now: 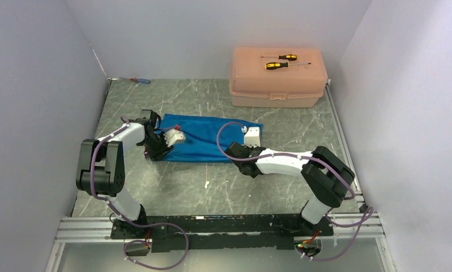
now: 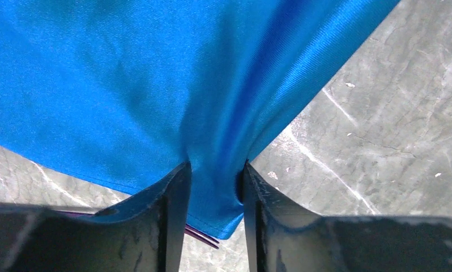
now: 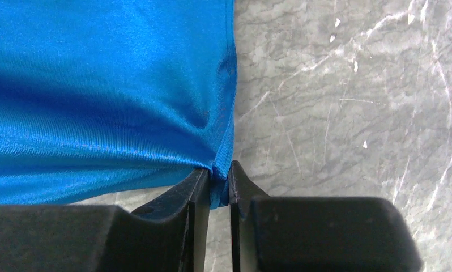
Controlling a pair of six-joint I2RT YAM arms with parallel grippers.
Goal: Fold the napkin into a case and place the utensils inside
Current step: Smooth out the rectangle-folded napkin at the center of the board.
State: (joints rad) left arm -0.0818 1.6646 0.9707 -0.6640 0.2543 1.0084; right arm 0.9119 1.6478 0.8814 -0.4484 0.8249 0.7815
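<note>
Top external view shows my napkin (image 1: 212,139) lying flat in the middle of the grey table (image 1: 258,187). It is a long bright blue strip, smooth and shiny. My left gripper (image 2: 215,170) pinches its near left corner, and the cloth bunches into soft folds between my black fingers (image 2: 167,204). A thin purple thing (image 2: 202,236) pokes out from under that corner. My right gripper (image 3: 219,170) pinches the near right corner, right on the stitched edge, making little creases.
</note>
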